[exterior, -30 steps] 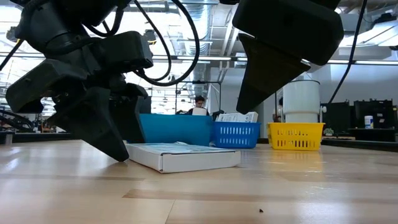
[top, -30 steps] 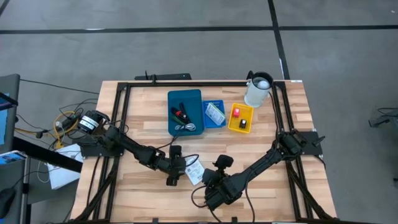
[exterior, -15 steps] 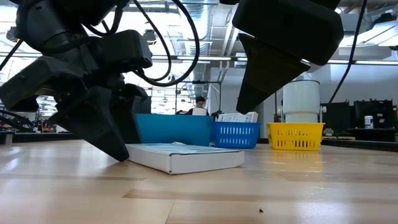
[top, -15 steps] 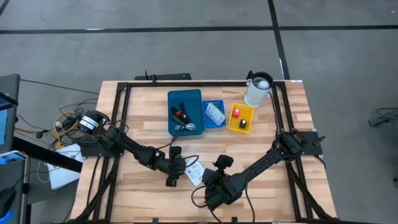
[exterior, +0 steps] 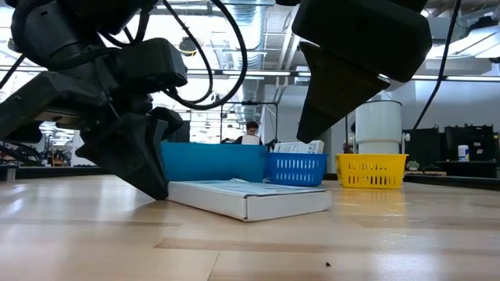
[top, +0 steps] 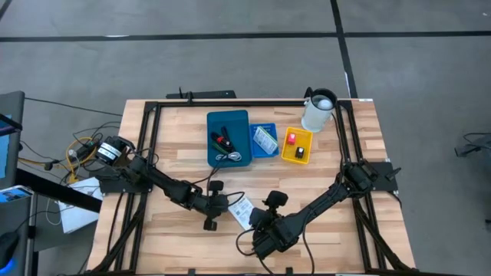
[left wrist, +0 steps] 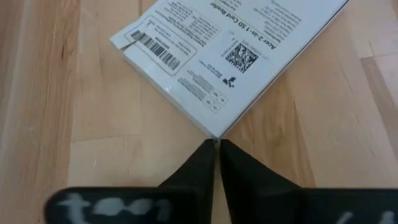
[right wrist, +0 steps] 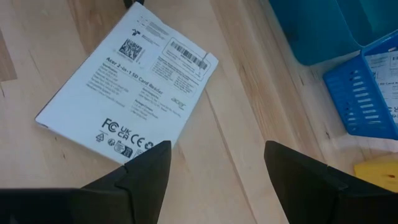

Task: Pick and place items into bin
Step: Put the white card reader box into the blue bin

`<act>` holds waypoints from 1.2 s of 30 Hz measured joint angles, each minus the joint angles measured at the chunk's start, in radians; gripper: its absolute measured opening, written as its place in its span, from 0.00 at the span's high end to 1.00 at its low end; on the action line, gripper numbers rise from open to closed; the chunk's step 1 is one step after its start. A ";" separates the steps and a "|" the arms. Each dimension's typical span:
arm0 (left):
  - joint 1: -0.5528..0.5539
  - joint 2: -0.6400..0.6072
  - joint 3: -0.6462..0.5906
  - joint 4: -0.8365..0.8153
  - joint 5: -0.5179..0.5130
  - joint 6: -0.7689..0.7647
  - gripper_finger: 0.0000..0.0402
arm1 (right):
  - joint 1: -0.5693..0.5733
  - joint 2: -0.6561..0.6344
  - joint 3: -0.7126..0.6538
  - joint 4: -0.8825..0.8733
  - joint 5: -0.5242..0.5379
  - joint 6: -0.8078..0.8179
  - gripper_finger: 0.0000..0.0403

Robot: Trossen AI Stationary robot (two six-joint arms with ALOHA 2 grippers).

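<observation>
Wooden desk (top: 176, 146) lower center holds a white packet (top: 240, 212); left wrist view shows left hand (left wrist: 217, 148) pressed together at its corner, right hand (right wrist: 214, 165) spread.

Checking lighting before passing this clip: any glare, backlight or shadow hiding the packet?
Low view: bright ceiling lights leave the left arm and right arm dark silhouettes, yet the flat white printed packet shows plainly. Both wrist views: its print reads without glare. High view: even light.

The white flat packet (right wrist: 127, 87) reads "Acer 2-in-1 SD Card Reader", with FC, UKCA and CE marks.
</observation>
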 joint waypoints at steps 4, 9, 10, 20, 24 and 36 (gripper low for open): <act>0.001 0.000 0.000 -0.002 -0.001 0.002 0.99 | 0.000 0.000 0.000 0.000 0.002 0.000 0.37; 0.001 0.000 -0.001 -0.003 0.000 0.006 1.00 | 0.000 0.000 0.000 0.000 0.002 0.000 0.37; 0.001 0.000 -0.001 -0.003 0.000 0.006 1.00 | 0.000 0.000 0.000 0.000 0.002 0.000 0.37; 0.000 0.000 -0.001 -0.004 0.000 0.005 1.00 | 0.031 0.000 0.000 -0.003 -0.015 0.026 0.37; 0.000 0.000 -0.001 -0.005 0.000 0.005 0.99 | 0.060 0.000 0.000 -0.008 -0.042 0.028 0.37; 0.000 0.000 -0.001 -0.005 0.001 0.051 0.99 | 0.103 0.000 -0.102 0.124 -0.126 0.063 0.37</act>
